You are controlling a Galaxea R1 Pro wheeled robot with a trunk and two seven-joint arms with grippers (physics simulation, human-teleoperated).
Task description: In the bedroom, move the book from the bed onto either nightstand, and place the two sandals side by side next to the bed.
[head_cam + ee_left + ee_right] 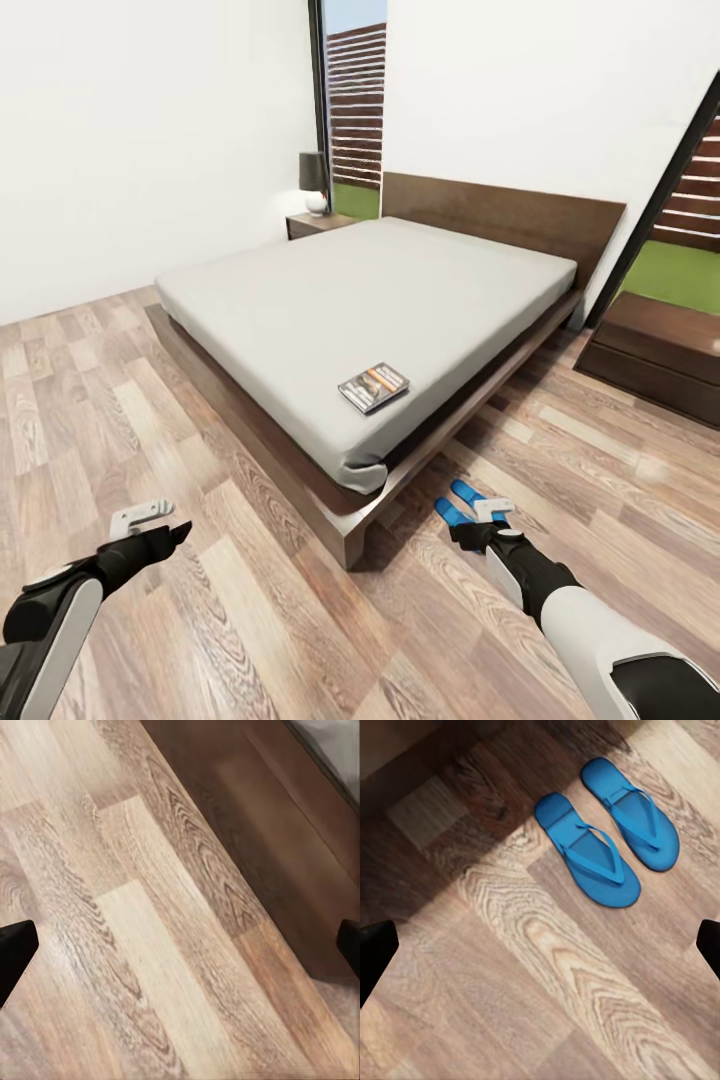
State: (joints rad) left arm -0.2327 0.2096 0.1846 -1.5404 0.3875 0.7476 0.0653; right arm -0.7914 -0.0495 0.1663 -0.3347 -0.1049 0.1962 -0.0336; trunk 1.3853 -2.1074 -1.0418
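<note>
The book point(373, 387) lies flat on the light-grey mattress of the bed point(330, 290), near its front corner. On the wood floor beside that corner, the two blue sandals point(455, 503) lie side by side, partly hidden behind my right gripper point(465, 535). The right wrist view looks down on both of them, one sandal point(587, 849) beside the other point(631, 812), with my right gripper point(540, 952) open and empty above the floor just short of them. My left gripper point(175, 530) is also open, hovering empty over bare floor in front of the bed frame point(285, 810).
One nightstand point(315, 222) with a lamp point(314, 180) stands at the far side of the headboard. Another nightstand point(665, 350) is at the right by a tall window. Open floor stretches to the left of the bed.
</note>
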